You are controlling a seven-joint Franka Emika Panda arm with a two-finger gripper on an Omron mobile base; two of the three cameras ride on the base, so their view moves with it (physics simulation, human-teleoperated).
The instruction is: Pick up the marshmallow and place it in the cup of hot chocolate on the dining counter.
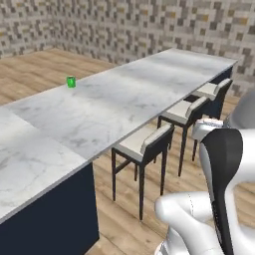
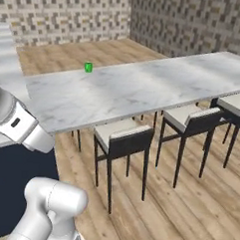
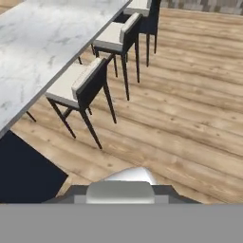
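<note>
Item: cup of hot chocolate (image 1: 71,82), bright green, upright, long axis vertical, on the dining counter (image 1: 114,107) near its far edge, well apart from the three stools (image 2: 122,137) along the near edge. Marshmallow: you cannot locate it. Jaws: together, holding nothing that can be made out. Handling: you should probably find the marshmallow first, then approach the cup from directly above.

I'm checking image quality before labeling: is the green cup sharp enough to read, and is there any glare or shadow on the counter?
Left base view: cup of hot chocolate is a tiny soft blob, contents unreadable. Right base view: the same, no sharper. Dining counter evenly lit in both, without glare or cast shadows. Hand view: stools slightly soft.
</note>
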